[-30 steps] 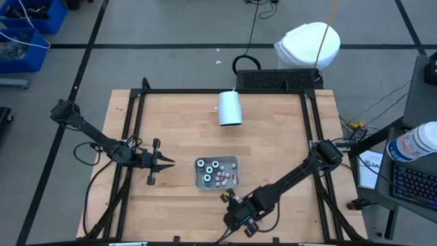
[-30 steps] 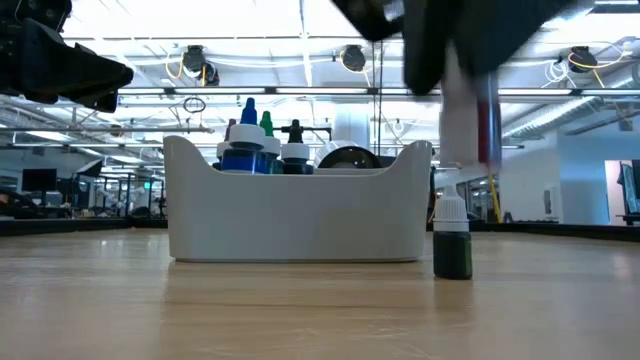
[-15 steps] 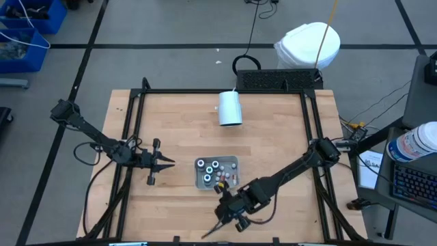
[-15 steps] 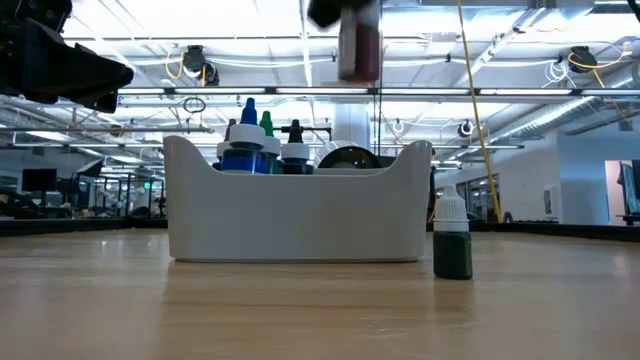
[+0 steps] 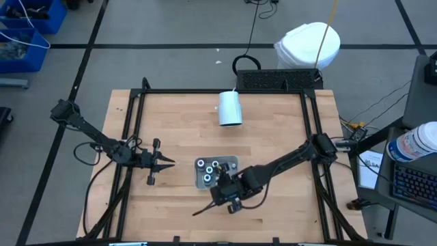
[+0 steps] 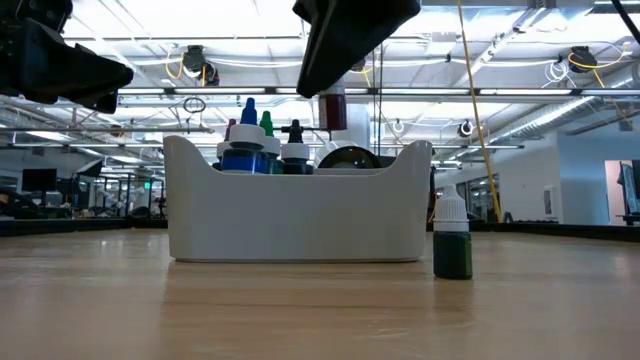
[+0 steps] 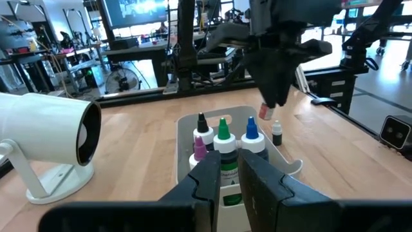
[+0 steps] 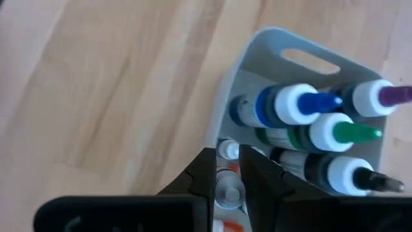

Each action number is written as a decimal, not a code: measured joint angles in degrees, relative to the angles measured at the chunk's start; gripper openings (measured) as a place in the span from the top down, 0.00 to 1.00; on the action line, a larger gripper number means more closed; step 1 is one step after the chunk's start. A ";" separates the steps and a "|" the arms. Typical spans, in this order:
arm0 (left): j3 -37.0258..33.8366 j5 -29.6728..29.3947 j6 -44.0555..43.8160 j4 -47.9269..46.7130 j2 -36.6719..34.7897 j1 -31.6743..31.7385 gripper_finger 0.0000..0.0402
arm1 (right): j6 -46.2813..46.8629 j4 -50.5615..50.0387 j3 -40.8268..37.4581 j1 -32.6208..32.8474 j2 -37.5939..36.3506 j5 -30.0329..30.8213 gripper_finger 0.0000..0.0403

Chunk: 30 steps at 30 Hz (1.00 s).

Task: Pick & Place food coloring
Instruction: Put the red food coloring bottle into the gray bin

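Fingers of the right gripper [image 6: 338, 95] are pinching a small reddish bottle [image 6: 334, 110] over the white bin [image 6: 300, 215], so you're best lowering straight before releasing.

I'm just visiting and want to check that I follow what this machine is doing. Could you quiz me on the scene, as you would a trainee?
1. True or false: the right hand holds a small red bottle above the white bin.
2. Where is the small green bottle? A: inside the bin. B: standing on the table beside the bin. C: lying on its side.
3. Fill in: the left hand waits over the table's ___ side.

Key: 1 true; 2 B; 3 left.
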 joint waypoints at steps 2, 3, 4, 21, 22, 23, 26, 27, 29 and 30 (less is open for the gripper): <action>0.00 0.00 -0.50 0.00 0.02 0.00 0.84 | -0.27 -0.54 0.00 -0.32 -0.12 0.04 0.89; 0.00 0.00 -0.83 -0.05 0.00 0.00 0.84 | -0.42 -0.62 0.00 -0.58 -0.17 0.03 0.89; 0.00 0.00 -1.18 -0.07 0.02 0.00 0.84 | -0.61 -0.60 0.00 -0.77 -0.22 0.04 0.89; -0.04 0.14 -5.92 -2.54 0.07 0.00 0.84 | -2.80 24.71 -27.05 -6.35 -18.28 -0.24 0.89; -0.04 0.14 -5.92 -2.54 0.07 0.00 0.84 | -2.52 27.36 -29.82 -6.92 -19.92 -0.22 0.89; -0.04 0.13 -5.91 -2.52 0.07 0.00 0.84 | -2.07 29.44 -32.37 -7.50 -21.42 -0.18 0.89; -0.04 0.09 -5.74 -2.51 0.07 0.00 0.84 | 0.09 35.77 -39.05 -8.93 -24.52 -0.23 0.89; -0.04 0.07 -5.70 -2.51 0.07 0.00 0.84 | 0.42 38.00 -40.60 -9.24 -25.09 -0.64 0.89; -0.04 0.02 -5.68 -2.51 0.07 0.00 0.84 | 0.49 40.86 -42.77 -9.55 -25.75 -2.34 0.89; -0.04 -0.02 -5.66 -2.50 0.07 0.00 0.84 | 0.49 41.98 -43.36 -9.55 -25.73 -3.01 0.89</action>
